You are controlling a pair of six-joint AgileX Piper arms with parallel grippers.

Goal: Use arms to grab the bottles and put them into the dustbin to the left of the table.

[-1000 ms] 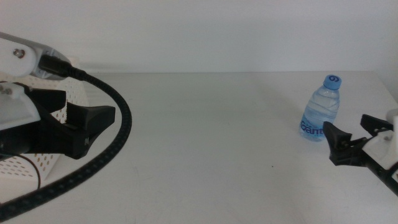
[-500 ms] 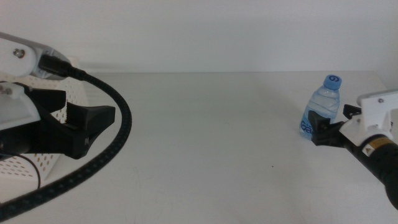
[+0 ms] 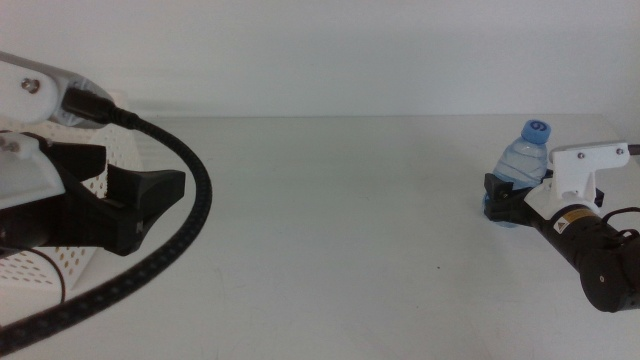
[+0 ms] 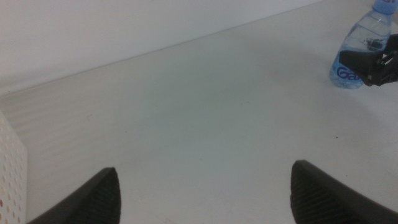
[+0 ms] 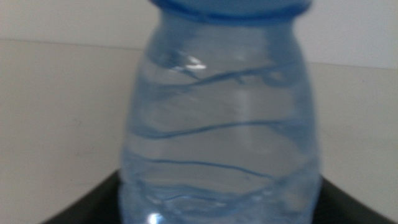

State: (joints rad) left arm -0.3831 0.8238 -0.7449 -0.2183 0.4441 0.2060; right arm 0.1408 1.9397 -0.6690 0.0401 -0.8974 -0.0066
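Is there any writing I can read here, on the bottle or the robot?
"Ga": start of a blue word on the bottle label in the left wrist view; the right gripper hides the rest.
Yellow sticker on the right arm: print too small to read.
Bottle cap: a mark, too blurred to read.
Nothing else legible.

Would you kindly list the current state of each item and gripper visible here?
Water bottle: upright on the table, blue cap on, between the right fingers.
Right gripper: around the bottle's lower body; closure unclear.
Left gripper: open, empty, waiting by the dustbin.
Dustbin: at the table's left, mostly hidden behind the left arm; contents not visible.
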